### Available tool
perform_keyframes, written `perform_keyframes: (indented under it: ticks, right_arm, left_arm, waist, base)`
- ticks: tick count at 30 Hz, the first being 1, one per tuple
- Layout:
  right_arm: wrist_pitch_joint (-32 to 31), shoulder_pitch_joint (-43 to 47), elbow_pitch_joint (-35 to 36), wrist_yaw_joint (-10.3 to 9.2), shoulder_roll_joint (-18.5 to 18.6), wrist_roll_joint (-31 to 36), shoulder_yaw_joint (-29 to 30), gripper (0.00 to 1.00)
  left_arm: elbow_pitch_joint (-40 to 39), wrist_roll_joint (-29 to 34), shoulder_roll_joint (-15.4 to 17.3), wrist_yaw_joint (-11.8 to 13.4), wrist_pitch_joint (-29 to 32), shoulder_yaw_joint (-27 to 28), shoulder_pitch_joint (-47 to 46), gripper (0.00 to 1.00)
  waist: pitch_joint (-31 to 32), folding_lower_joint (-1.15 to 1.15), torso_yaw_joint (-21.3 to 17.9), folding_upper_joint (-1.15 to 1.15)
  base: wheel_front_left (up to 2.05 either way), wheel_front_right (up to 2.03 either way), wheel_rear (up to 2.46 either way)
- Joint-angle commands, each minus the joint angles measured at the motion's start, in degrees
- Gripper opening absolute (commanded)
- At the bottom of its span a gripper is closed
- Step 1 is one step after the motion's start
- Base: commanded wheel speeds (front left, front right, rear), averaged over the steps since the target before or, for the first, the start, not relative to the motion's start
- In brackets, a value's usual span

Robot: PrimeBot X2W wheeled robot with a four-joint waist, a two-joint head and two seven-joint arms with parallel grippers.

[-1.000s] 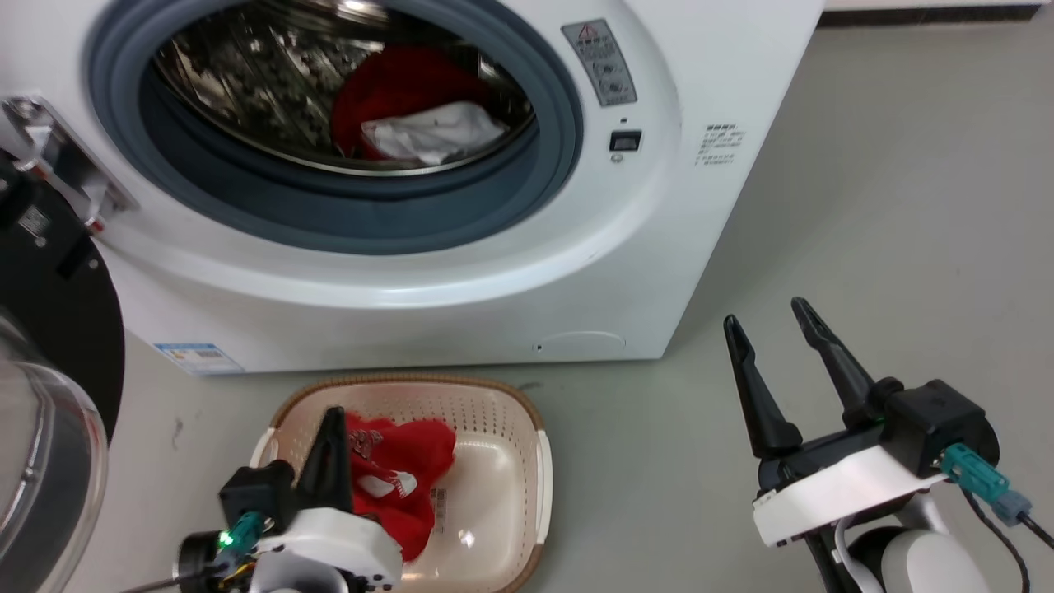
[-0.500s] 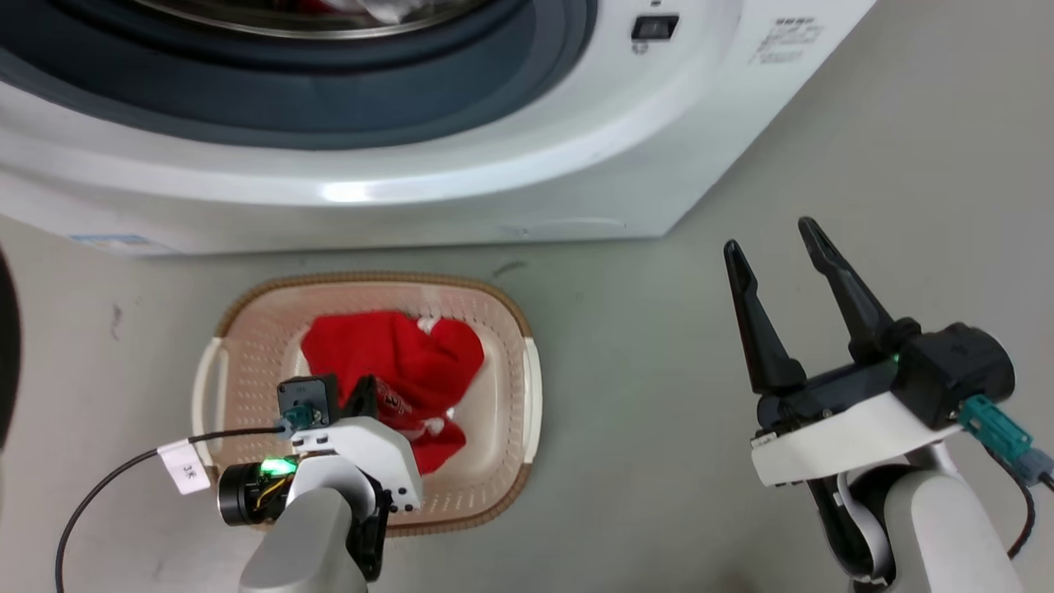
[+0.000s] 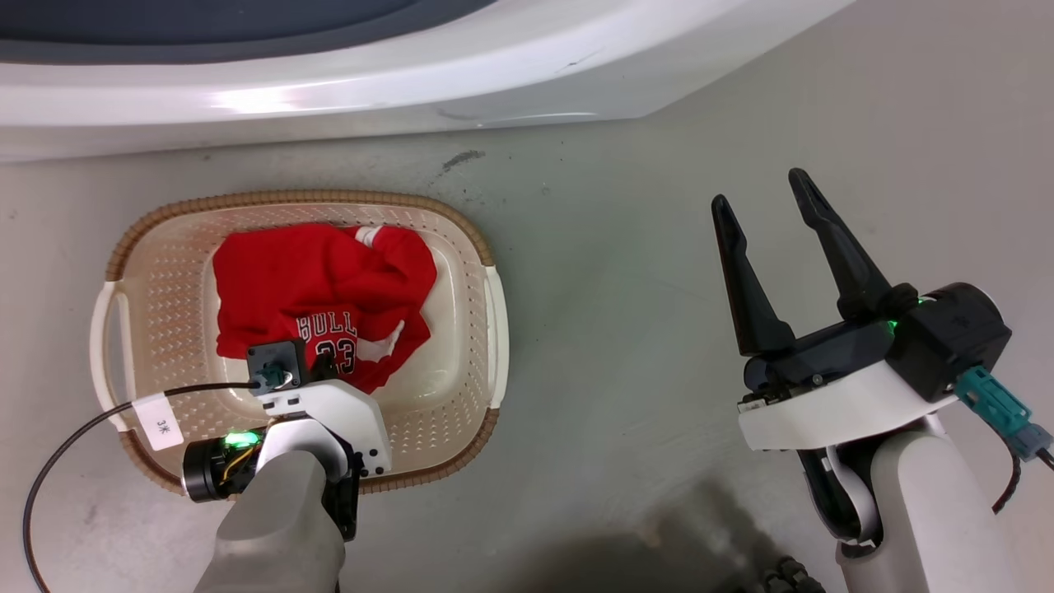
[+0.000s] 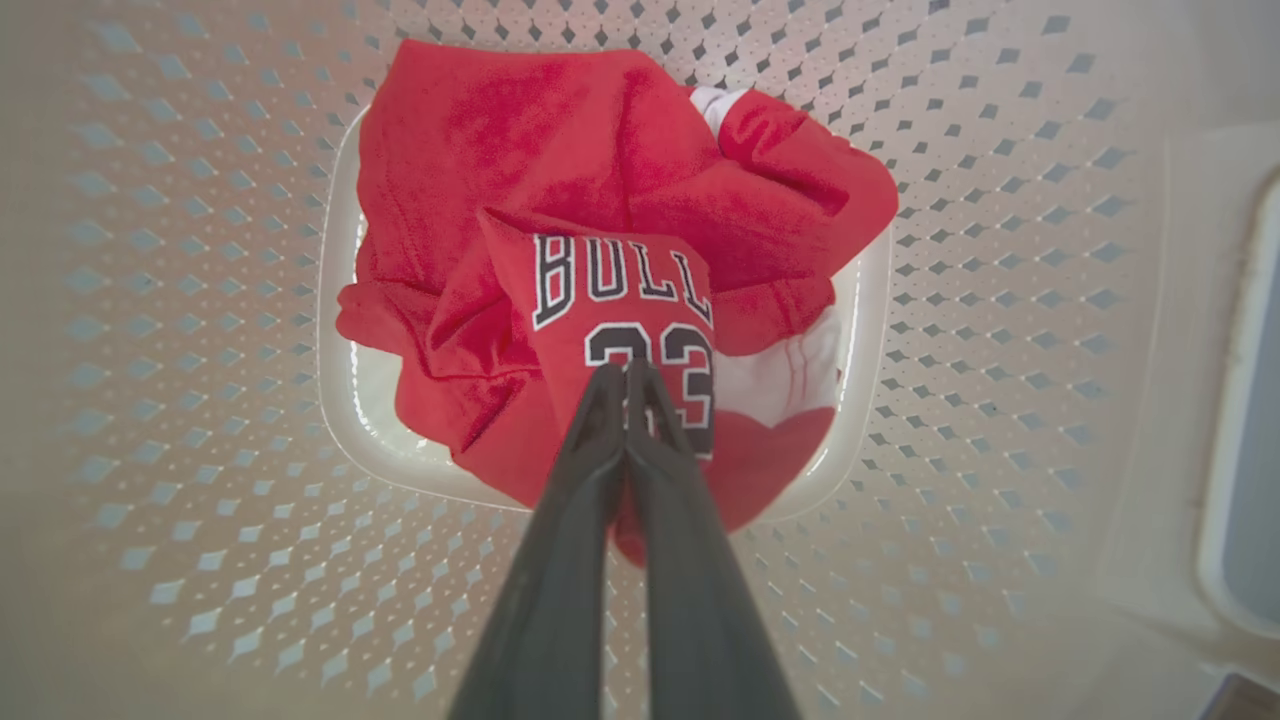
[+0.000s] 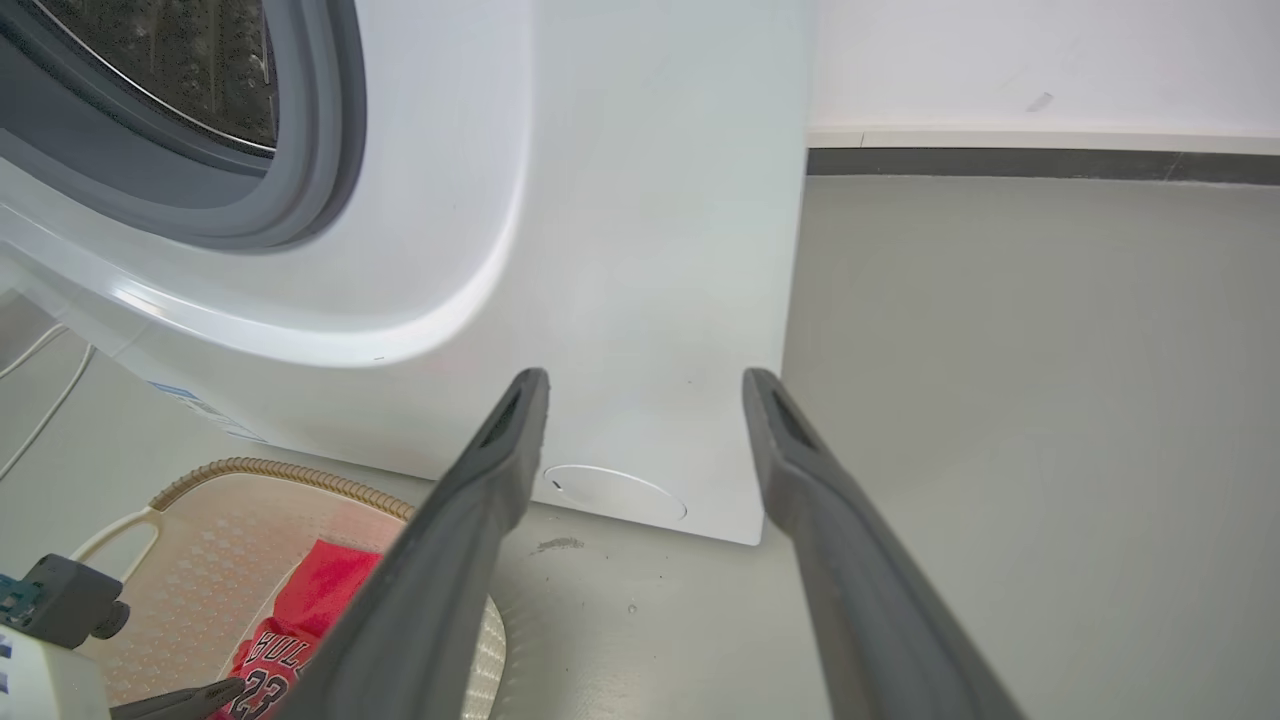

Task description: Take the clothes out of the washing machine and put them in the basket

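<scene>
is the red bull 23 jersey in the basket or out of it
In: the red basketball jersey lies crumpled inside the cream perforated plastic basket, within its brown woven rim.

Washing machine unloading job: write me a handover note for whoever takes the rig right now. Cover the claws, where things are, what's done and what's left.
Left claw: shut on the red jersey at the "23", down inside the basket.
Right claw: open, empty, above the floor right of the basket.
Washing machine: just behind the basket. The drum is seen only in part, so its contents cannot be told.
Done: the jersey lies in the basket.
Left: release it, then check the drum for more clothes.
</scene>
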State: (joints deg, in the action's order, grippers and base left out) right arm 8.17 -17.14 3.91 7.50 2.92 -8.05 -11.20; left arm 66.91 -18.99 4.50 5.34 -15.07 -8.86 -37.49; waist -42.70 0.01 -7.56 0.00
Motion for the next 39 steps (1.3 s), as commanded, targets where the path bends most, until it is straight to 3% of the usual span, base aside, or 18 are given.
perform_keyframes:
  ticks: [1,5,14,25,39]
  right_arm:
    - [0.76,-0.88,-0.61,-0.02,-0.07,-0.17,-0.06,1.00]
    - [1.46,-1.25,-2.23,-0.02,-0.08,0.07,0.28,1.00]
    - [2.73,1.64,-5.30,-0.02,-0.07,0.47,1.95,1.00]
    - [0.60,8.25,-3.25,-0.02,-0.07,2.06,6.19,1.00]
    - [-3.27,13.40,2.51,-0.03,-0.07,4.43,11.29,1.00]
  left_arm:
    - [0.64,-0.10,0.17,0.09,-0.14,0.30,-1.20,1.00]
    - [0.45,-0.32,0.99,-0.16,-0.14,1.10,-1.36,1.00]
    - [-7.05,1.32,1.27,-0.86,-0.13,2.10,5.17,1.00]
    - [-27.12,6.26,-0.22,-2.48,-0.14,5.35,19.03,1.00]
    - [-49.07,11.60,-1.51,-2.95,-0.15,4.28,27.96,1.00]
  waist:
    - [-1.16,-0.01,-0.53,0.00]
    - [0.20,-0.01,-0.23,0.00]
    - [11.93,-0.01,1.09,0.00]
    - [26.69,-0.01,3.20,0.00]
    - [33.30,-0.01,6.06,0.00]
  base:
    - [0.00,0.00,0.00]
    - [0.00,0.00,0.00]
    - [0.00,0.00,0.00]
    - [0.00,0.00,0.00]
    - [0.00,0.00,0.00]
